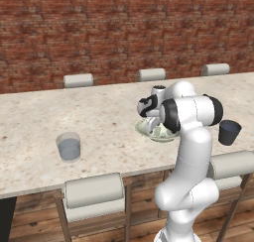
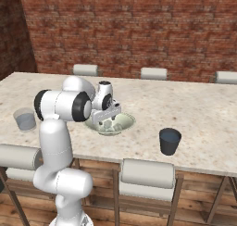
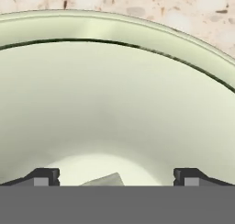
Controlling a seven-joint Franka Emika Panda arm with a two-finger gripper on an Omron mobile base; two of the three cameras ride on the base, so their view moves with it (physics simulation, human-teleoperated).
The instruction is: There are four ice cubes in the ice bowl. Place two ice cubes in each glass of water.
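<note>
The pale greenish-cream ice bowl [image 1: 171, 135] [image 2: 127, 120] [image 3: 114, 94] sits on the counter in front of the arm. My gripper [image 1: 153, 125] [image 2: 108, 120] [image 3: 117, 177] reaches down into it, open, its two dark fingertips [image 3: 46, 176] wide apart above the bowl's floor. One pale ice cube [image 3: 104, 180] lies between them at the bottom of the hand view, not gripped. More ice cubes [image 2: 110, 124] show as small pale lumps in the bowl. The see-through glass of water [image 1: 68, 147] [image 2: 25, 119] stands far to the left, the dark navy glass [image 1: 229, 132] [image 2: 170, 141] to the right.
The speckled stone counter [image 1: 99, 122] [image 2: 199, 109] runs wide in front of a brick wall. Padded stools stand along the near edge [image 1: 94, 194] [image 2: 146, 174] and the far edge [image 1: 78, 80] [image 2: 153, 73].
</note>
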